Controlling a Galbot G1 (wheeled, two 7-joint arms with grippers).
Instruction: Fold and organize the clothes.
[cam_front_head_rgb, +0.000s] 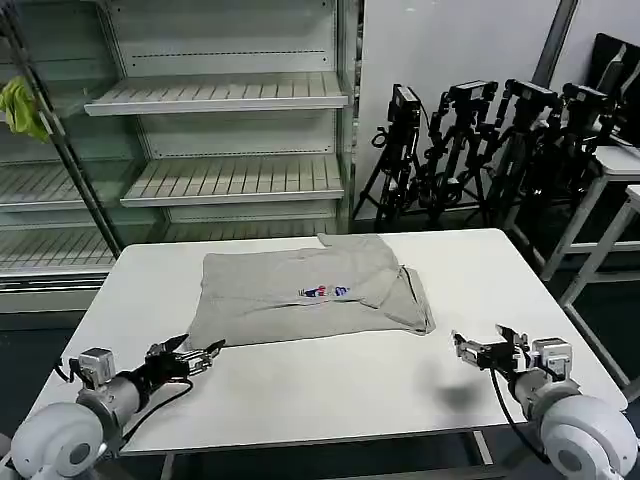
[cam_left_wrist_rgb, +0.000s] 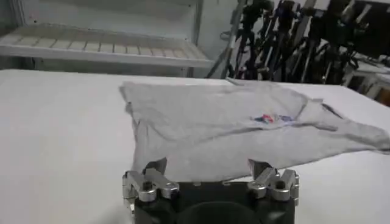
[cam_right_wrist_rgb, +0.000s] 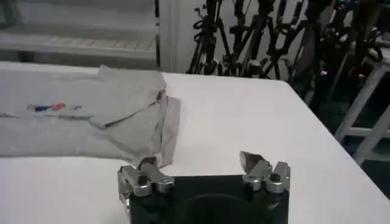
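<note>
Your left gripper (cam_front_head_rgb: 203, 356) sits low over the white table (cam_front_head_rgb: 300, 390), fingers spread wide, empty — tips just short of the T-shirt's (cam_front_head_rgb: 305, 290) near-left hem. The shirt lies partly folded at table centre, print up. Your right gripper (cam_front_head_rgb: 478, 346) hovers near the right edge — fingers apart, holding nothing, well clear of the cloth.

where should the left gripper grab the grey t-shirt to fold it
Probably the near left corner of the grey T-shirt, right ahead of the left gripper, whose jaws are open. That edge lies flat and single on the white table, so a low approach from the robot's side could slide under it. The shirt's right side is already folded over, near the open right gripper.
</note>
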